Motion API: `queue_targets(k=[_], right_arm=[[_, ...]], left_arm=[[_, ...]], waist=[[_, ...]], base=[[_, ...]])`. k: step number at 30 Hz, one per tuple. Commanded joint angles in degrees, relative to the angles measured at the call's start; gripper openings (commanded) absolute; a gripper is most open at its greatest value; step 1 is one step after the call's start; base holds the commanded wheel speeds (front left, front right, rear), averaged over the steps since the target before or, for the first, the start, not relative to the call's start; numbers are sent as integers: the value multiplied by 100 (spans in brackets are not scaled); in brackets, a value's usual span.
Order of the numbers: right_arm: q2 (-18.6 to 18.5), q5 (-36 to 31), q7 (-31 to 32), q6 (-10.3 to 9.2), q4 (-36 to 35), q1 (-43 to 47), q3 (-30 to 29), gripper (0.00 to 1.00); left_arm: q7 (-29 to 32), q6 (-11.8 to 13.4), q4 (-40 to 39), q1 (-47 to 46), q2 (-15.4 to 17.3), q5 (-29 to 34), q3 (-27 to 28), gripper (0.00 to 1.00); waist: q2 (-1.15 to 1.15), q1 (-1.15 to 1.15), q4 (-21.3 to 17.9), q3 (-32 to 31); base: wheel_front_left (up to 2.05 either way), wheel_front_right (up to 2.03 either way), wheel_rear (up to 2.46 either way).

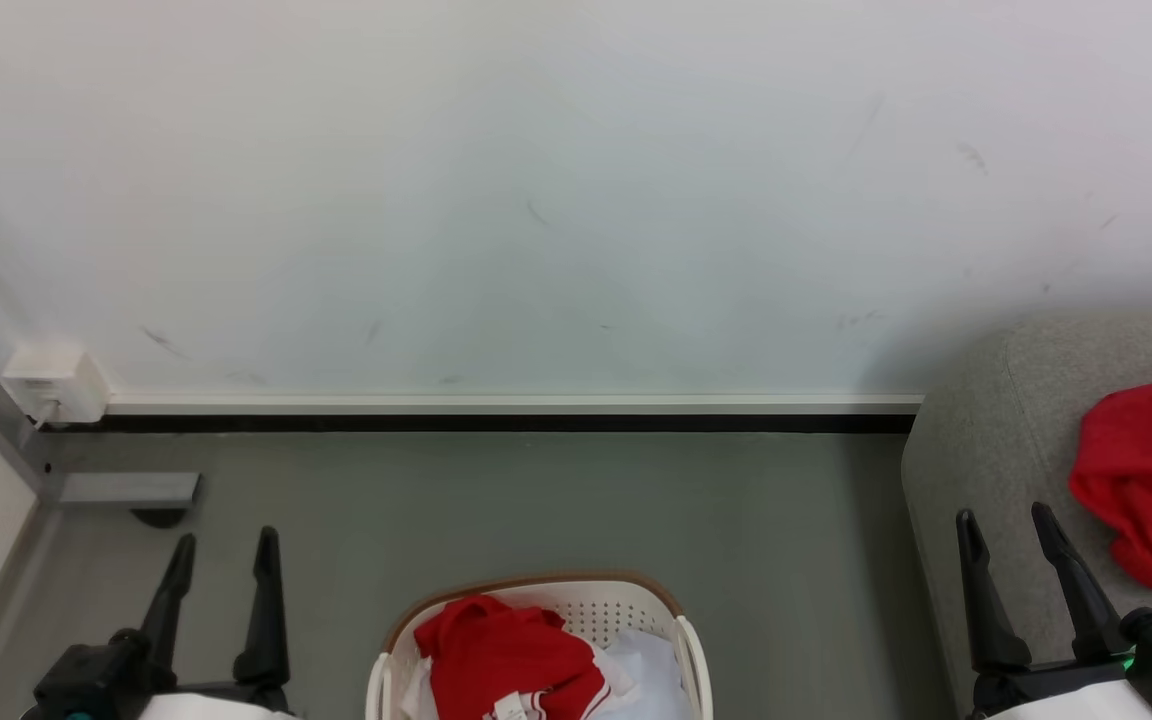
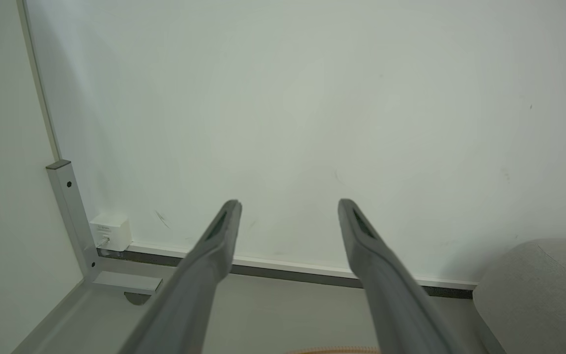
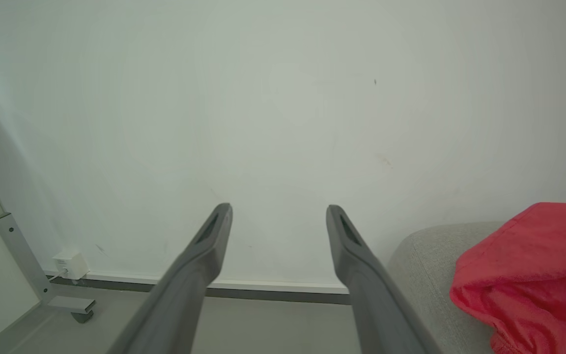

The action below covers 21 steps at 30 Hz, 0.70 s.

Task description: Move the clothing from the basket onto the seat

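So the crumpled bright red garment with white striped trim and a little white tag [image 1: 506,655] is sitting in the white perforated plastic laundry basket with the tan-brown rim [image 1: 536,581], down at 6 o'clock in the head view. It's heaped on the left side, with a smooth pale bluish-white pad [image 1: 651,660] next to it at its 3 o'clock. The other one, a plain soft red garment [image 1: 1151,480], is already lying bunched on the big light grey woven sofa seat cushion [image 1: 996,430] over at 3 to 4 o'clock.

Both grippers are empty with their long dark fingers spread apart: left gripper [image 1: 225,537] at about 7 o'clock, right gripper [image 1: 1002,512] at about 5, just in front of the cushion's rounded corner.

My take: next up is the trimmed piece. I'd go straight down onto the tallest fold of the red heap and pinch deep, since floppy fabric slips out of a shallow grab. Stay off the slick pad and the basket wall, then lift high enough that the cloth clears the rim.
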Motion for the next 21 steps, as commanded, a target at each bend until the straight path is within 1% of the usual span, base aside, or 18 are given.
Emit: queue_targets(k=[1,6,13,18,21], right_arm=[[-38,-65,-16,-13,-13,-95,8,100],[-23,-88,-17,-13,18,-188,48,100],[-24,-87,-17,-13,45,-225,122,100],[-64,-39,-16,-13,46,-372,161,100],[-43,-6,-9,-13,9,-571,181,100]], left_arm=[[-4,-77,45,-6,-33,103,77,100],[-5,-254,117,-63,-181,278,268,100],[-5,-407,179,-55,-333,474,416,100],[-4,-522,288,-183,-381,546,429,100],[-4,-587,343,-391,-383,580,375,100]], waist=[[0,0,-16,-12],[0,0,-49,-30],[0,0,-95,-19],[0,0,-221,141],[0,0,-317,419]], base=[[0,0,0],[0,0,0],[0,0,0],[0,0,0],[0,0,0]])
